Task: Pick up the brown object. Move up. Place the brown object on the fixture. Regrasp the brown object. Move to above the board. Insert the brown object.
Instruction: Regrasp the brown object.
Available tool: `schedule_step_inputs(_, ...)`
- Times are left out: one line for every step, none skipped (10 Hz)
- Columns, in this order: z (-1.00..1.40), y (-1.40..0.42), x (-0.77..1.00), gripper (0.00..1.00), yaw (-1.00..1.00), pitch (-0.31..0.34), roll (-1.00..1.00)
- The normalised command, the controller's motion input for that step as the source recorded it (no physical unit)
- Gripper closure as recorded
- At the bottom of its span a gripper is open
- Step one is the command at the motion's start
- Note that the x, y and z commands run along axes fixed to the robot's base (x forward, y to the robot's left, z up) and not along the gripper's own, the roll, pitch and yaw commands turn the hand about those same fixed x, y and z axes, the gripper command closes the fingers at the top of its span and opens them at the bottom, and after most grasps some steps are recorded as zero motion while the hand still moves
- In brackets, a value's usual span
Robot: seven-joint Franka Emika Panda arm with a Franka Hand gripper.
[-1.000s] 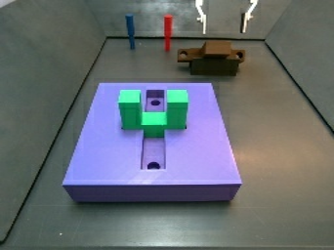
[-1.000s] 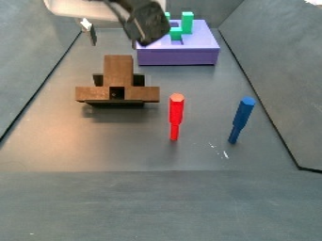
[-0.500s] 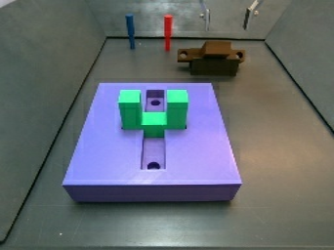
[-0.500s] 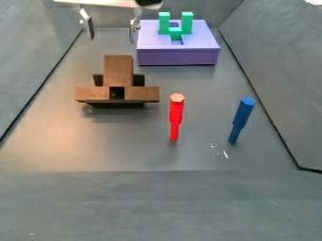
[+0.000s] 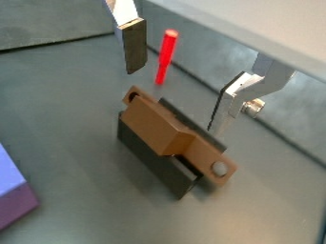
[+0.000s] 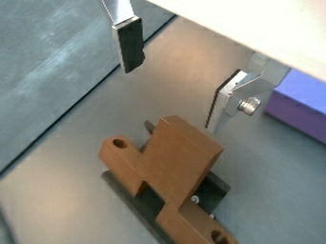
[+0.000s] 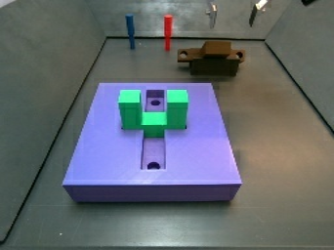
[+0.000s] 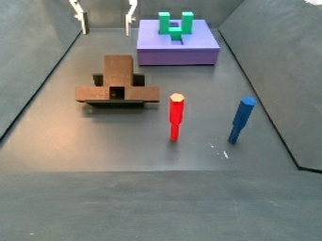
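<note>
Since the arm is up high right now, here's how we read it:

Gripper: the gripper [image 5: 185,81] hangs well above the floor with its jaws spread wide and nothing between them. In both side views only the fingertips [image 7: 213,13] peek in at the top edge.

Brown object: the brown object [image 6: 173,164] sits on the fixture [image 5: 159,157], apart from the fingers. We'd say the placing step looks done and the regrasp is up next.

Fixture: near the back wall in a side view [image 7: 210,61], well apart from the board [image 7: 156,146].

Handling: looks to us like a rigid, light, wood-coloured bar, so no squish and probably not fragile. The faces look smooth, so it might slip if pinched off-centre.

Where to grab: we'd go for the two long flat sides of the bar, away from the ends with the round holes [image 6: 118,146] and clear of the fixture's walls.

Other stuff: the red peg [image 8: 176,116] and blue peg [image 8: 240,120] stand beside the fixture. The green U-shaped block [image 7: 152,108] sits on the board.
</note>
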Motion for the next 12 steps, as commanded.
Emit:
schedule_step_inputs(0.00, -0.12, 0.23, 0.00, 0.36, 0.131, 1.00)
schedule_step_inputs(0.00, -0.11, 0.21, 0.00, 0.38, 0.117, 1.00)
schedule_step_inputs(0.00, -0.09, 0.22, 0.00, 0.37, 0.109, 0.97)
schedule_step_inputs(0.00, -0.05, 0.19, 0.00, 0.35, 0.069, 0.84)
schedule_step_inputs(0.00, -0.03, 0.13, 0.00, 0.32, 0.031, 0.77)
schedule_step_inputs(-0.01, -0.04, 0.11, 0.00, 0.34, 0.037, 0.83)
schedule_step_inputs(-0.01, -0.05, 0.10, 0.00, 0.34, 0.023, 0.79)
schedule_step_inputs(0.00, 0.00, 0.08, 0.00, 0.18, 0.006, 0.39)
schedule_step_inputs(0.00, 0.00, 0.03, 0.00, 0.00, 0.000, 0.00)
schedule_step_inputs(-0.26, 0.00, 0.01, 0.00, -0.16, 0.294, 0.12)
schedule_step_inputs(-0.27, 0.02, 0.00, 0.00, -0.05, 0.771, 0.18)
schedule_step_inputs(-0.27, 0.00, 0.03, 0.00, -0.02, 0.857, 0.01)
